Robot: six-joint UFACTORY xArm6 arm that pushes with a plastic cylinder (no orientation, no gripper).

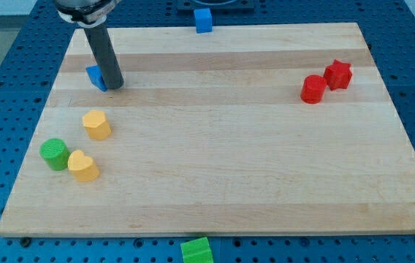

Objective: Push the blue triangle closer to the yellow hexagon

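Note:
The blue triangle [94, 76] lies near the board's upper left, partly hidden by my rod. My tip [114, 87] rests on the board right against the triangle's right side. The yellow hexagon [96, 125] sits below the triangle, a short way toward the view's bottom. The rod rises from the tip up to the view's top left.
A yellow heart [83, 166] and a green cylinder [54, 154] lie at the lower left. A red cylinder [313, 89] and a red star [337, 74] sit at the upper right. A blue cube [204, 20] lies on the wooden board's top edge, a green block [196, 250] off the bottom.

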